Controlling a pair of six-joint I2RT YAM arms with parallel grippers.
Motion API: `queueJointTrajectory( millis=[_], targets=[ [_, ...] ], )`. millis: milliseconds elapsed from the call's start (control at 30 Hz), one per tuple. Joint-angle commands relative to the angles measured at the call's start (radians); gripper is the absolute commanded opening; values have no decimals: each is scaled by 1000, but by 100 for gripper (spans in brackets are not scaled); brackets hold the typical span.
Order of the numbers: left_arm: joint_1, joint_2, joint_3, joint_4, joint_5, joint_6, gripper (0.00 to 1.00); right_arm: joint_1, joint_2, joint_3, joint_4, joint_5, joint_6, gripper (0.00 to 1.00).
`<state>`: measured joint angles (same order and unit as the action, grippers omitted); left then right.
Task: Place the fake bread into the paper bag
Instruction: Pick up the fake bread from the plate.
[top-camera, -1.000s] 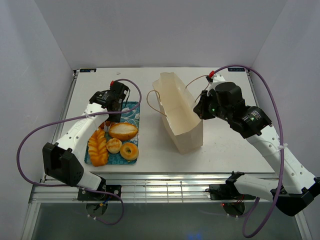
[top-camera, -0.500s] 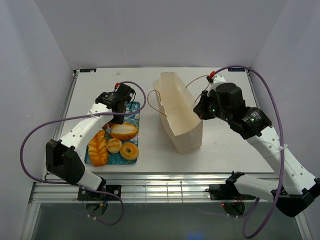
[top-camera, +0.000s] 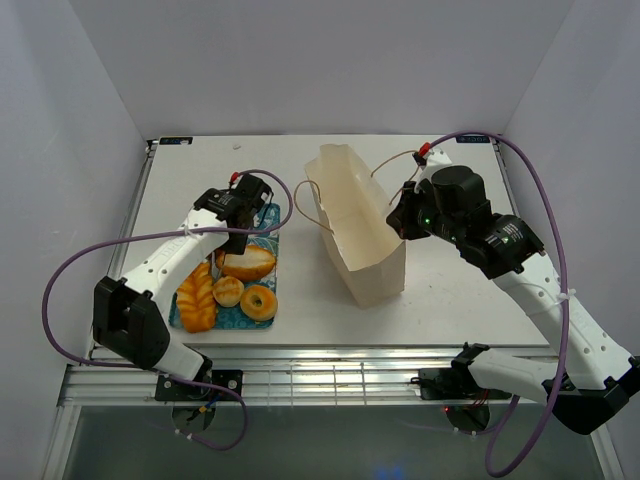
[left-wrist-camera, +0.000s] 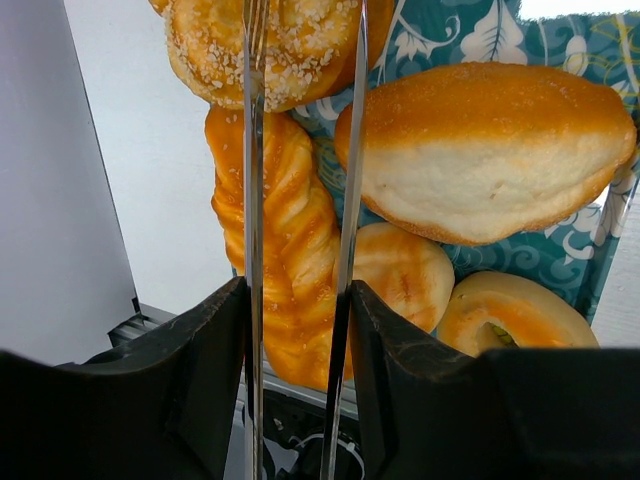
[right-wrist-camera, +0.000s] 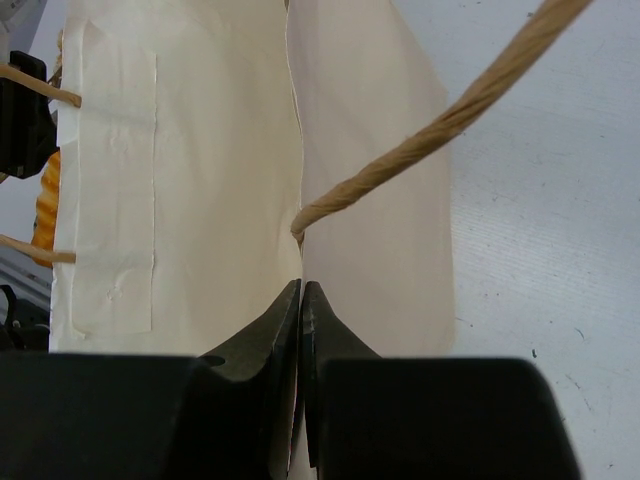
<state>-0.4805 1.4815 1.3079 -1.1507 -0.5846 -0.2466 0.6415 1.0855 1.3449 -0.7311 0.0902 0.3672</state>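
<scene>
Your left tool is closing on the seeded pastry; the paper bag, its rim pinched by your right tool, lies to the right in the top view.

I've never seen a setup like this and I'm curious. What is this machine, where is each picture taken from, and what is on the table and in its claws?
These are two robot arms bolted to a table. The wide picture looks down from above. The other two come from a camera on each wrist, looking along the fingers. On a teal tray lie toy breads: a braided loaf, an oval roll, a small bun and a ring bagel. The left gripper is closing on a seeded round pastry over the tray. The right gripper is shut on the rim of the open paper bag, which stands beside the tray.
</scene>
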Motion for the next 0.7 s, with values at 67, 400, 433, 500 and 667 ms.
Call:
queueJointTrajectory(
  millis=[67,400,433,500,667],
  targets=[
    [-4,-7,-13,-1,-6,-20,53,-5,-24,11,47,-9,7,8],
    [-3,3,1,2,8,-20,35,-5,-30,17,45,-4,9,8],
    [-3,2,2,0,8,-20,31,-3,-32,16,45,-1,9,8],
    [-3,2,5,0,5,-20,27,-5,-33,17,45,-1,9,8],
    [2,-10,13,-1,0,-19,13,-5,-35,17,45,-3,9,8]
  ],
)
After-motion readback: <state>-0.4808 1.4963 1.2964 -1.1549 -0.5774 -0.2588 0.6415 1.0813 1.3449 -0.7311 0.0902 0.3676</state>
